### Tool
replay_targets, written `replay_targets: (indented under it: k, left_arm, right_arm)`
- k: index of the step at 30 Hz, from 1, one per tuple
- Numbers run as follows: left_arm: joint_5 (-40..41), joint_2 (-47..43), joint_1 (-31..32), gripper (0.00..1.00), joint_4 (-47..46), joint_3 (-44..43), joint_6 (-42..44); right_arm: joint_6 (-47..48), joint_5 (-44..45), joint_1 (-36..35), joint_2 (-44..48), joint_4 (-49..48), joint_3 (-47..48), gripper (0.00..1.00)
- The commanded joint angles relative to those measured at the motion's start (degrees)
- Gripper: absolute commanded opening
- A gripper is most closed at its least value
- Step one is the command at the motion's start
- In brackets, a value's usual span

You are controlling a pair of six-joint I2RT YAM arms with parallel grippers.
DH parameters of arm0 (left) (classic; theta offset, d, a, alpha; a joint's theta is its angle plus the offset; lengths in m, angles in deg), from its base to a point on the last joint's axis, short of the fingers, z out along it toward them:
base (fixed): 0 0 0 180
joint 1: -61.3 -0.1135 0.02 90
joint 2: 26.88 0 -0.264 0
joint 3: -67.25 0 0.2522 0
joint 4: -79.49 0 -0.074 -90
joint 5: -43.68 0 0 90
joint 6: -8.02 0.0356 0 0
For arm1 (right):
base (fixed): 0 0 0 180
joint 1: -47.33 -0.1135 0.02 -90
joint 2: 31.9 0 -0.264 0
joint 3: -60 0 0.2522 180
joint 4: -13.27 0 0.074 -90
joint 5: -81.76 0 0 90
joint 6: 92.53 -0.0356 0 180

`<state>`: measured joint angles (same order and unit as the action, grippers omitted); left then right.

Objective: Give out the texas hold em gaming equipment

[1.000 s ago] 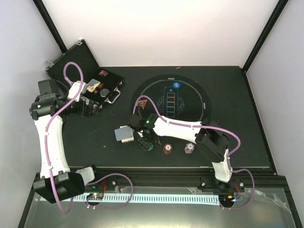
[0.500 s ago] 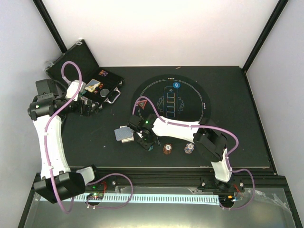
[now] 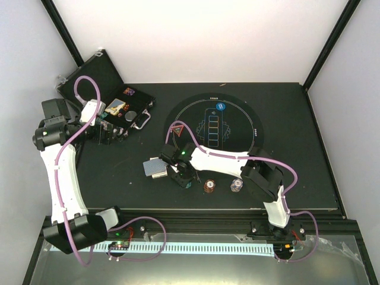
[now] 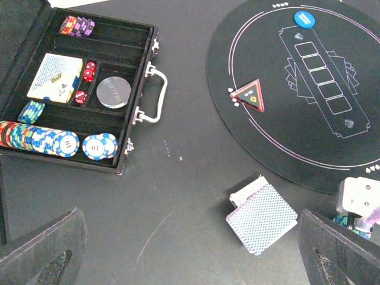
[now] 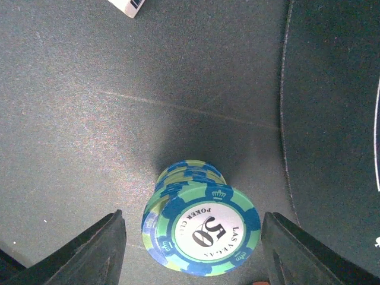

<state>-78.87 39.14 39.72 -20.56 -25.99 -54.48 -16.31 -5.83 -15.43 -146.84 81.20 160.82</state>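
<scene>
chip stack vs a second ago: the short stack of round green-and-blue poker chips (image 5: 200,234) hasn't budged. Same spot on the dark table (image 3: 119,178), just off the near-left rim of the round black printed mat (image 4: 356,89).
right gripper vs a second ago: the right gripper (image 5: 193,218) is still parked over the stack and has barely shifted.
left gripper vs a second ago: the left gripper (image 4: 189,217) has drifted a bit further left, by the open black case (image 4: 138,71).
hard to see: from the top the stack is mostly buried under the right gripper. Its lower chips hide behind the top one. A white corner at the top edge of the right wrist view is cut off, no idea what it is.
stack looks: upright, a little staggered, top chip has a white centre reading "50".
right fingers: spread either side of the stack, clear gap on one side, the other too close to call.
left fingers: wide apart, holding nothing.
neighbours: grey-blue-backed card deck (image 3: 155,168) just left of the stack in the top view. A brown-red chip stack (image 3: 209,186) and a white-grey chip stack (image 3: 237,186) line up on the other side.
</scene>
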Motion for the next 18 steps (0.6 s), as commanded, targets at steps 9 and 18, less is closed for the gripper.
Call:
replay_targets:
  k: [9,18]
  left_arm:
    - [-0.56,0.23,-1.19,0.99,1.15,-3.25,1.08]
    - [-0.81,0.43,-1.54,0.99,1.48,-3.65,1.40]
  right_arm:
    - [0.27,0.04,-0.43,-1.17,-0.58,-0.67,0.56]
    - [0.25,0.27,-0.43,-1.43,-0.53,-0.73,0.56]
